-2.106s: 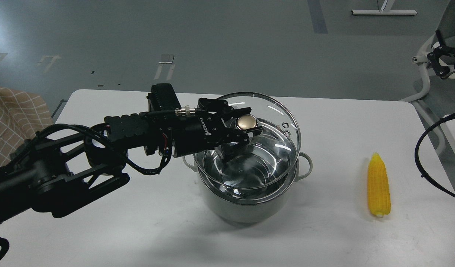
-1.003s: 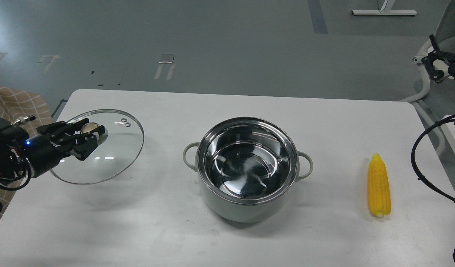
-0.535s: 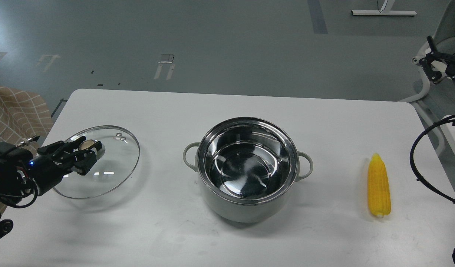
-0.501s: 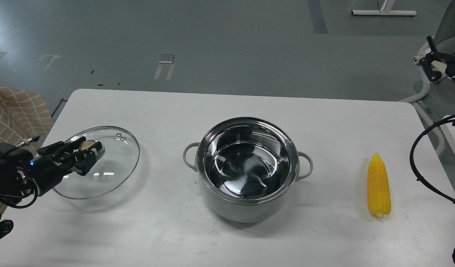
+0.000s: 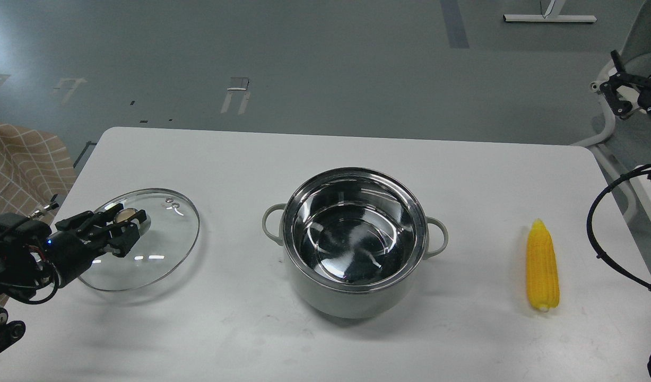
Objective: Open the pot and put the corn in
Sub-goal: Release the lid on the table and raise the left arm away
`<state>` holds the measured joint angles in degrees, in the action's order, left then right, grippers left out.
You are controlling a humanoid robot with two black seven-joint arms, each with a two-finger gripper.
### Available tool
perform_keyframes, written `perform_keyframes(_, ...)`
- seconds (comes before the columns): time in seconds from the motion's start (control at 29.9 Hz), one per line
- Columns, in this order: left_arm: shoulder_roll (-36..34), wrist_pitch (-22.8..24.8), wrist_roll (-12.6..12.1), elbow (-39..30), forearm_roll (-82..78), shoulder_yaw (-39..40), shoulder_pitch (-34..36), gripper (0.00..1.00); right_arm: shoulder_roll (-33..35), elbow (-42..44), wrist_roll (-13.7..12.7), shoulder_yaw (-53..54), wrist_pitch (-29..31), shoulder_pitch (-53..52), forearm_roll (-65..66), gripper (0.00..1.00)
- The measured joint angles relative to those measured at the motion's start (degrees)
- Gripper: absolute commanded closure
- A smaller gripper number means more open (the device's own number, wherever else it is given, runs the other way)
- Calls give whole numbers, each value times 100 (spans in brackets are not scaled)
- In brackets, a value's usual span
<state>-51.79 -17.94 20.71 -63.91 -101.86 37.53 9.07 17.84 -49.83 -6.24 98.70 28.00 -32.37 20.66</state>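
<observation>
Pot (image 5: 354, 241): uncovered, mid-desk (image 5: 325, 159).
Corn (image 5: 542, 273): on the desk at the pot's 3 o'clock, well apart.
Lid (image 5: 155, 254): at the pot's 9 o'clock.
Left gripper (image 5: 124, 227): jaws clamped on the lid's gold knob (image 5: 126, 215).
Right gripper (image 5: 622, 90): at 2 o'clock, jaws' state cannot be told.

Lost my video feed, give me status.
Left gripper shut on glass lid's gold knob, low at table's left. Right gripper off-table, state unclear. Grey-green steel pot open, empty. Yellow corn cob untouched, path unobstructed.

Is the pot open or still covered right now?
Open. The pot shows its bare steel interior; the glass lid is off to its left, in the left gripper.
</observation>
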Motion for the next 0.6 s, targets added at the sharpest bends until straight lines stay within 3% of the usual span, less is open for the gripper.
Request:
perform_keyframes(0.1, 1, 0, 3, 1, -4, 0, -85, 58, 0, -1, 0, 0, 0, 15, 0, 0)
perform_keyframes(0.2, 1, 0, 46, 1, -8, 0, -117, 29, 0, -8, 0, 3, 0, 15, 0, 0)
perform_keyframes(0.23, 1, 0, 64, 1, -8, 0, -120, 26, 0, -9, 0, 5, 0, 15, -1, 0)
perform_keyframes(0.43, 0, -4, 169, -10, 221, 22, -110, 17, 7, -45, 0, -54, 0, 62, 18, 0)
perform_keyframes(0.6, -57, -4, 502, -17, 627, 85, -37, 13, 131, -484, -37, -307, 0, 203, 117, 0)
